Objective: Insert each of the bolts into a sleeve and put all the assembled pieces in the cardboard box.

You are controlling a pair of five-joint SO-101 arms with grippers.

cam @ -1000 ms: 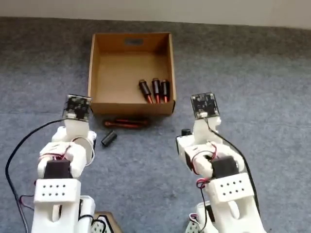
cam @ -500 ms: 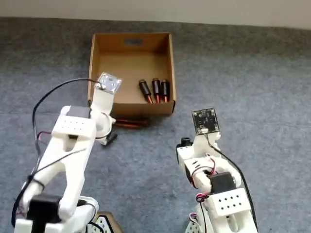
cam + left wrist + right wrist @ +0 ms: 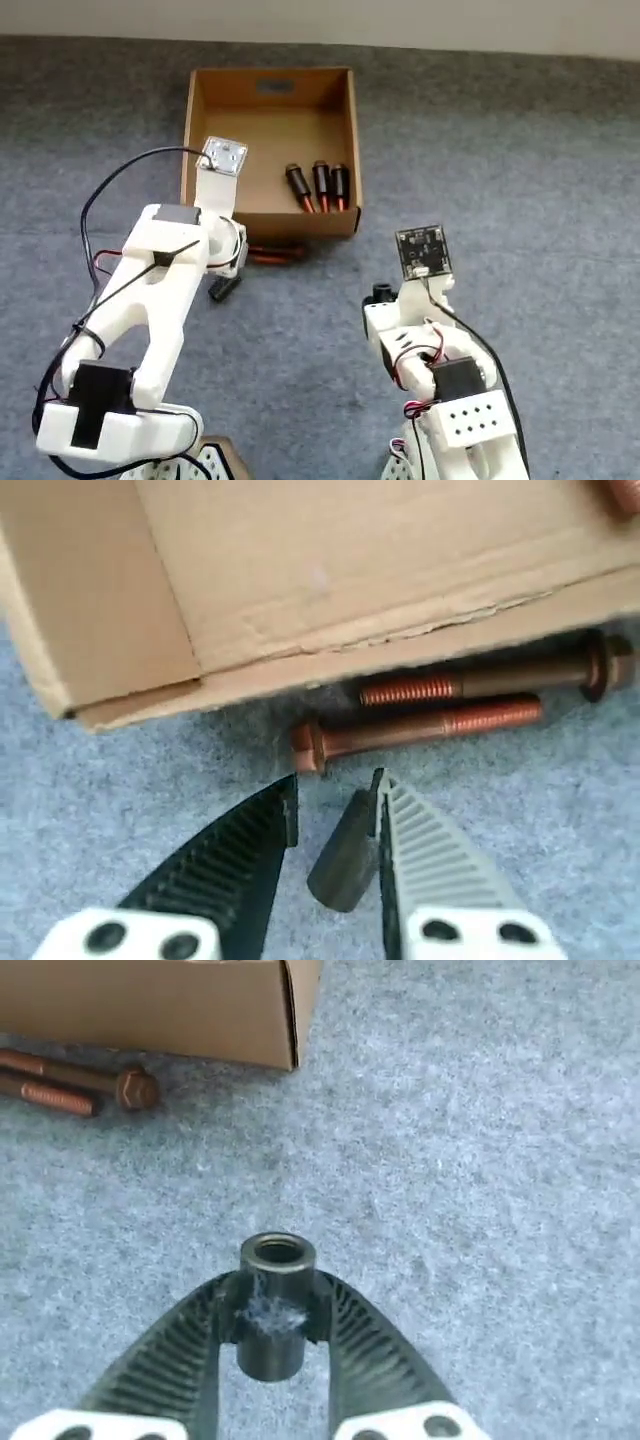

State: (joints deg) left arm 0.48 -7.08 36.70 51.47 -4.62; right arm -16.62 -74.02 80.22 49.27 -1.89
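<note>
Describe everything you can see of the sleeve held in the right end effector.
The sleeve is a short, dark cylinder, metal by its look, with an open bore at its far end and a whitish scuff on its side. The right end effector pinches it between ribbed black fingers, its bored end poking past their tips, over grey carpet.

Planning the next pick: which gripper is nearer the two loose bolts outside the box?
Left. The left gripper is open above a loose sleeve, just short of the bolts. The right gripper, holding another sleeve, is farther off.
</note>
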